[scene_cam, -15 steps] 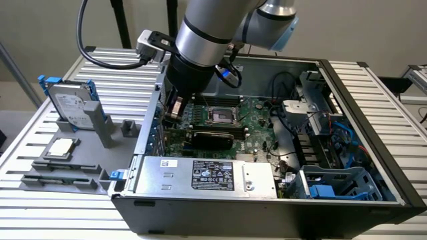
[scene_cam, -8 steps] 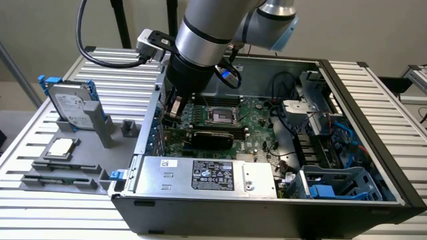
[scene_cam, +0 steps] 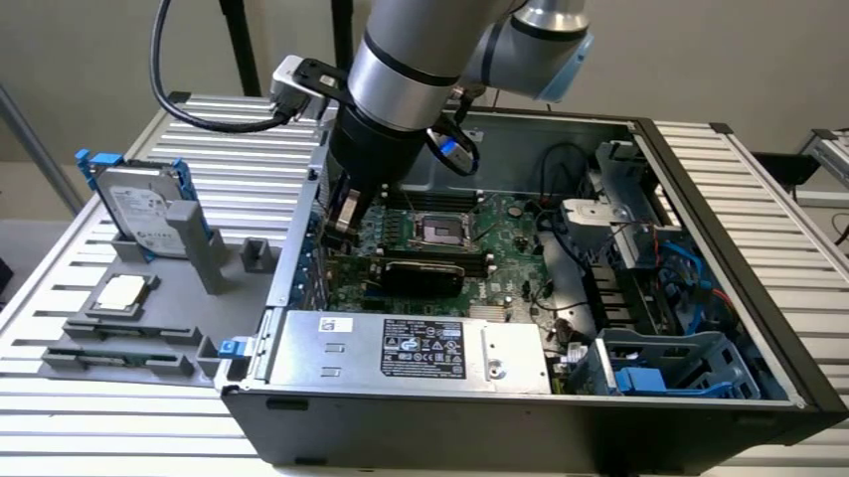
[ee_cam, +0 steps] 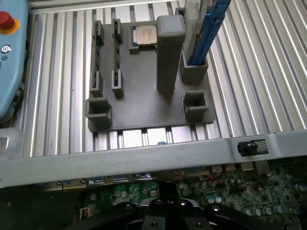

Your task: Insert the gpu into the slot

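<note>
Black and flat, the thin rectangular gpu card point(scene_cam: 422, 270) lies along a long slot of the green motherboard point(scene_cam: 511, 253) inside the open dark-grey computer case point(scene_cam: 743, 298), which stands on the ribbed aluminium table point(scene_cam: 226, 129). The card looks level with the board and close to seated, though whether it is fully home cannot be told. The end effector point(scene_cam: 348, 214) hangs from the silver-and-black arm point(scene_cam: 405, 70) inside the case, by the wall that faces the grey plastic parts fixture point(ee_cam: 144, 91), just beside the card's end. It is closed and not grasping anything; the wrist view gives its black body point(ee_cam: 163, 215) low over the board.

By my reading the insertion step itself is in hand, at or near its end. A further move would call for even downward pressure along the card's edge, without tilting it, and care for the nearby CPU socket point(scene_cam: 438, 231).
</note>
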`<state>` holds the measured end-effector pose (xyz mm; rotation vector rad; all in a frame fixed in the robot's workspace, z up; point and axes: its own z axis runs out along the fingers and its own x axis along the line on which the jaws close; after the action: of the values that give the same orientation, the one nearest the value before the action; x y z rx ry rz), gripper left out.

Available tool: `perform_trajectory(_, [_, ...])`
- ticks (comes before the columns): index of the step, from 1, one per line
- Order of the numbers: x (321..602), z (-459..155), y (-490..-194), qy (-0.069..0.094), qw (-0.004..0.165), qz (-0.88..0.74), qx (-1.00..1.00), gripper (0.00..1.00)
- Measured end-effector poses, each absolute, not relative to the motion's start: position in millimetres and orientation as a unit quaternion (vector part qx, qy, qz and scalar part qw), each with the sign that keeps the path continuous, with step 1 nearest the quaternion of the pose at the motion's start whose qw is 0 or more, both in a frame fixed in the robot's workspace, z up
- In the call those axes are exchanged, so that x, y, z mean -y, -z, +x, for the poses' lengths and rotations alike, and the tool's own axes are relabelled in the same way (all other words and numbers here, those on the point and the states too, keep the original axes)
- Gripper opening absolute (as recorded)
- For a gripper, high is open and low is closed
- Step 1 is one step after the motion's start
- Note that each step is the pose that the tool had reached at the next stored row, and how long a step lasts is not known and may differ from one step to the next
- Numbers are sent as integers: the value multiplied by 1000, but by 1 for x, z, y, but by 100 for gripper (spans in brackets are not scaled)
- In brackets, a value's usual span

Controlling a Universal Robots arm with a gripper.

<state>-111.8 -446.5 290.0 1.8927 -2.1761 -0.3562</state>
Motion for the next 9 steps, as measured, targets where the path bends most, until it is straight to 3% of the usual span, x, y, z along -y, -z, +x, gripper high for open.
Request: perform_trajectory(9, [446, -112, -292, 122, 117, 644, 746, 11])
